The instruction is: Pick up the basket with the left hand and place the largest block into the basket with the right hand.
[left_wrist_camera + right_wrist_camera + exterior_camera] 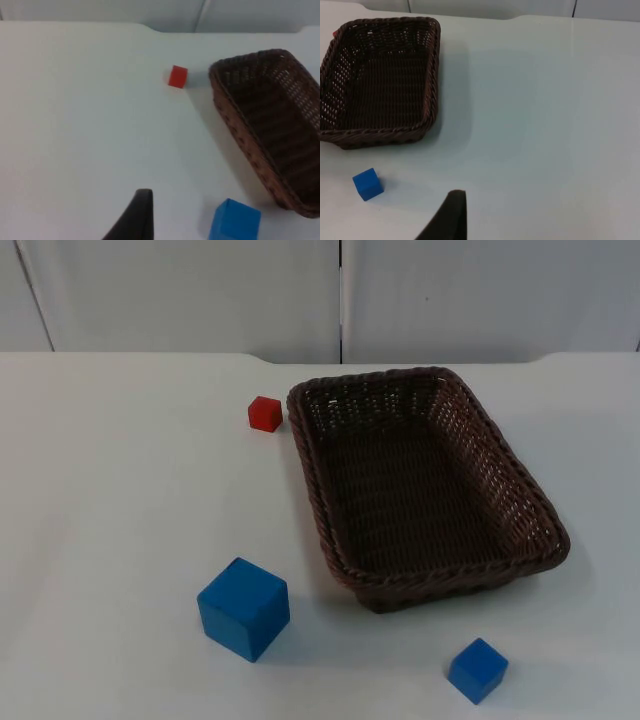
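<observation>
A dark brown woven basket (450, 576) sits empty on the white table, right of centre. The largest block, a big blue cube (243, 608), stands near the front, left of the basket's near corner. My left gripper (140, 212) hovers over bare table on the basket's left side, with the big blue cube (235, 221) a short way off and the basket (235, 125) beyond. My right gripper (451, 215) hovers over the table on the basket's (432, 75) other side. Neither gripper touches anything.
A small blue cube (477, 670) lies near the front edge, below the basket's near right corner, also seen as the small blue cube (368, 184). A small red cube (265, 413) sits by the basket's far left corner, the red cube (177, 77). The grey partition wall (200, 290) closes the back.
</observation>
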Robot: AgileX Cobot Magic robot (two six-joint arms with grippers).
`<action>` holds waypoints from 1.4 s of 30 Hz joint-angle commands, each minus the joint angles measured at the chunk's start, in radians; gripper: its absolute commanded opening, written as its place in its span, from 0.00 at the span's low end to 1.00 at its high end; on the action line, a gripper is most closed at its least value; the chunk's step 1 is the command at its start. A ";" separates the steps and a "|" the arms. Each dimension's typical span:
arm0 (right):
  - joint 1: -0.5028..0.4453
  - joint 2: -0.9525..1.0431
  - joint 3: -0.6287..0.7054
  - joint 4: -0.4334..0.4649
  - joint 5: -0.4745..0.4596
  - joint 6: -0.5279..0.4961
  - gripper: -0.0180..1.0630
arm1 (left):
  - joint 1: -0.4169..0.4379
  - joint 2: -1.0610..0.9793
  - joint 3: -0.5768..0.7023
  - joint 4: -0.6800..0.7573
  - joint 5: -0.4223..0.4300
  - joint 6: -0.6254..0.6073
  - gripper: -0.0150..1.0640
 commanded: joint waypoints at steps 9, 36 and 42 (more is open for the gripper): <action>-0.006 -0.003 0.003 -0.002 -0.004 -0.002 0.99 | 0.004 0.263 -0.008 -0.324 -0.024 0.295 0.99; -0.006 -0.003 0.003 -0.002 -0.004 -0.002 0.99 | -0.204 0.737 -0.276 -0.388 -0.079 0.301 0.99; -0.006 -0.003 0.003 -0.002 -0.004 -0.002 0.99 | -0.233 0.818 -0.346 -0.384 -0.091 0.253 0.99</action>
